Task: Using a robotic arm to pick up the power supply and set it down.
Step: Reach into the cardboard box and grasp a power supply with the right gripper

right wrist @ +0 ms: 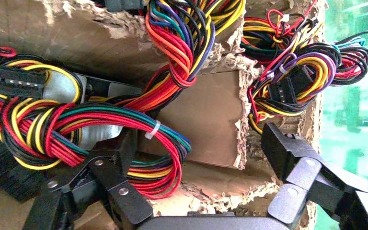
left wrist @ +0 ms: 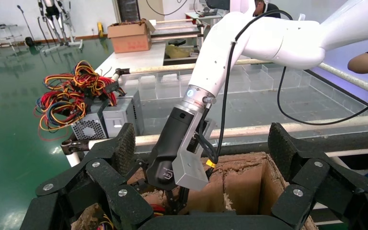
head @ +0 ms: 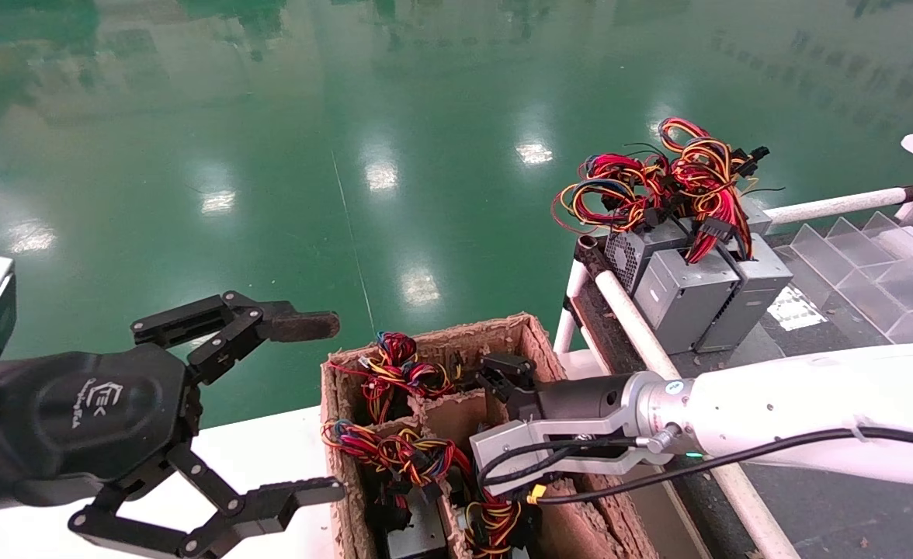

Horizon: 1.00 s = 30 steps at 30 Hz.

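I see the divided carton (head: 518, 330) straight ahead, wire bundles (head: 394, 371) in its cells. Behind it to my right, three power supplies (head: 685, 291) sit together on the rack (head: 635, 322).

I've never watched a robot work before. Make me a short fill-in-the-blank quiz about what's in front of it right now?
1. The right hand reaches down into a torn ____ box.
2. The left hand hovers beside that box with its fingers ____.
3. The grey power supplies on the rack stand ____ the box.
4. Their wires are mostly red and ____.

Missing words: cardboard; open; outside; yellow
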{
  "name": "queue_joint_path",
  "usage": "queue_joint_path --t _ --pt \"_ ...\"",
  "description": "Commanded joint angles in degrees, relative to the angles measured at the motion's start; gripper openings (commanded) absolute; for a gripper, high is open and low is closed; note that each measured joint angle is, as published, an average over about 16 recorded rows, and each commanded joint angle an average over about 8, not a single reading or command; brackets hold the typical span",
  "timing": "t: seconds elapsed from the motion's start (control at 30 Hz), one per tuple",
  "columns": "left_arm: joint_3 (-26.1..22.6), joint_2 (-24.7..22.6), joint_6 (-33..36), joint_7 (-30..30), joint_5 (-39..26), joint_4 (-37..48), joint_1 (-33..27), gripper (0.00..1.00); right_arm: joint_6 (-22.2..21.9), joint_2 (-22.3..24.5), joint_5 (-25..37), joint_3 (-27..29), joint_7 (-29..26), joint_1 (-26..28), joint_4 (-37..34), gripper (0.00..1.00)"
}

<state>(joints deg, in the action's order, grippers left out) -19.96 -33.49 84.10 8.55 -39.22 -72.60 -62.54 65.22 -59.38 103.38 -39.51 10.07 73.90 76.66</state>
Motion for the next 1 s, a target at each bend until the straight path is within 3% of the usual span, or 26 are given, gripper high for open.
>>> queue_joint_path --t 0.03,0.57,1.0 --pt "0.0 0.0 0.0 0.0 0.0 0.0 0.0 1.00 -0.2 -0.2 0.3 -0.1 0.0 0.0 0.0 0.00" --pt "0.0 0.0 0.0 0.0 0.0 0.0 0.0 1.00 -0.6 0.6 -0.8 0.2 2.1 -1.2 0.2 0.00" --pt "0.0 0.0 0.0 0.0 0.0 0.0 0.0 1.00 -4.3 0.8 -0.8 1.2 4.7 -2.6 0.4 0.00"
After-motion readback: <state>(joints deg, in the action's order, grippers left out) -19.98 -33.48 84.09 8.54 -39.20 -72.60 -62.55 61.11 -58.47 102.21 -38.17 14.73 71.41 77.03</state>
